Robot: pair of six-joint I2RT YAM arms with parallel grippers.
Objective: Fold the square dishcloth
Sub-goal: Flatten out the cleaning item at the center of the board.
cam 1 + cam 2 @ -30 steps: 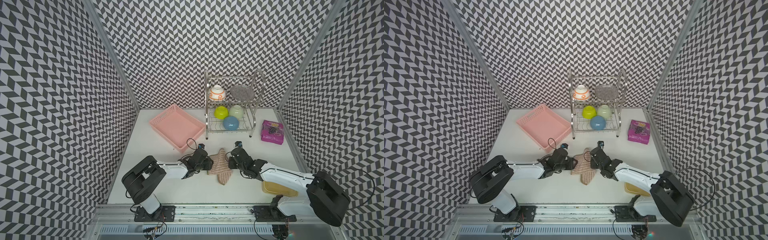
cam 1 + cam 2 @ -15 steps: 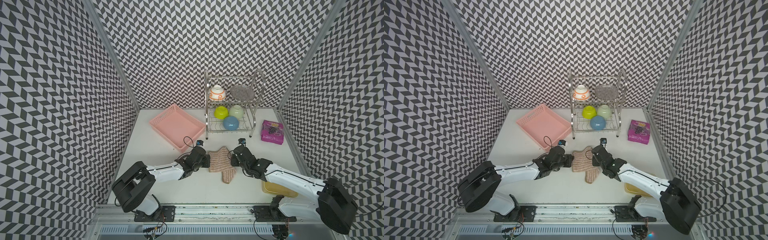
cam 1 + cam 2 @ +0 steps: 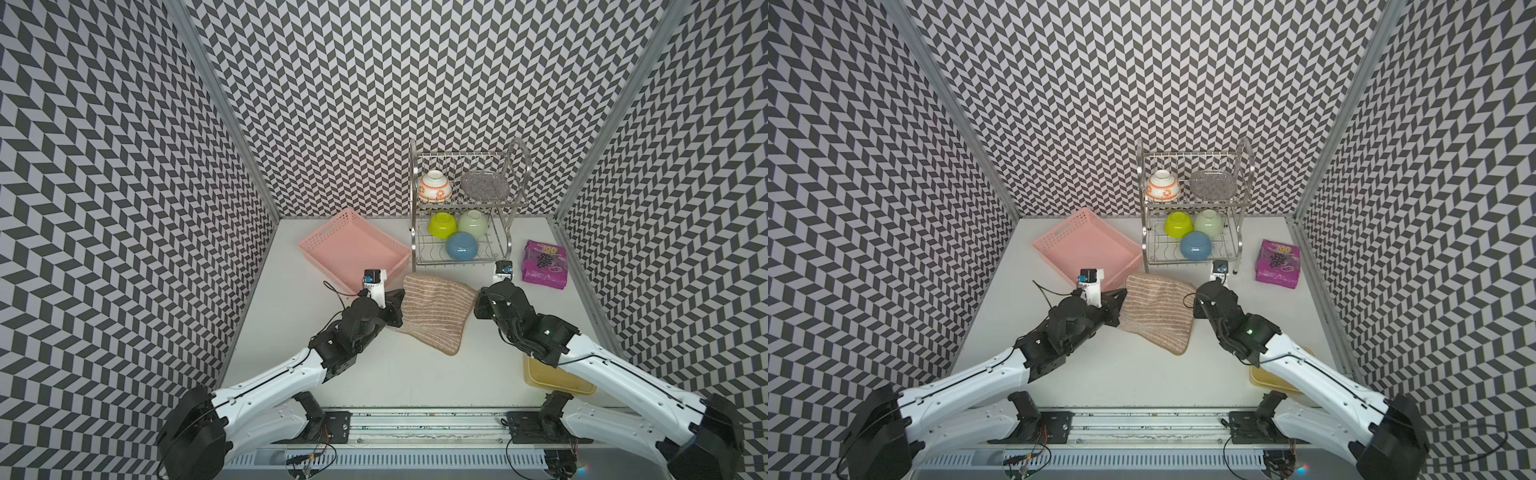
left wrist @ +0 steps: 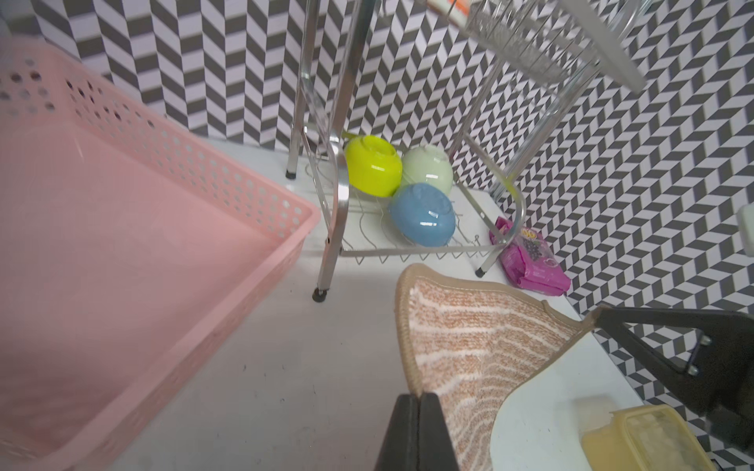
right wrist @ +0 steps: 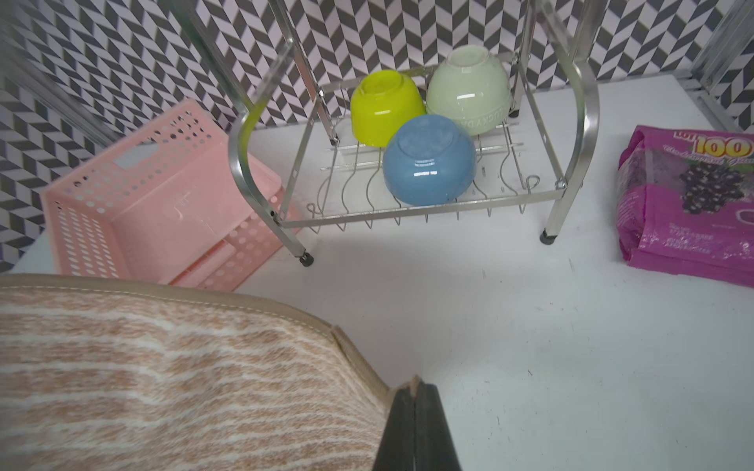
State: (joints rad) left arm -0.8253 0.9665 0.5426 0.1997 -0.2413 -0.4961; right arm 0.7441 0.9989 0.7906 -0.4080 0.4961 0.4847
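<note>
Square dishcloth (image 3: 434, 316), judged soft and limp, was pinched at two corners by left end effector (image 3: 400, 305) and right end effector (image 3: 477, 300), both closed.

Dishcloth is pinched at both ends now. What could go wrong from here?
1. The left end effector and right end effector each grip only the square dishcloth's tan edging, so a hard pull may slip it free.
2. Its far edge sits near the dish rack foot and the pink basket; swinging it that way could snag.
</note>
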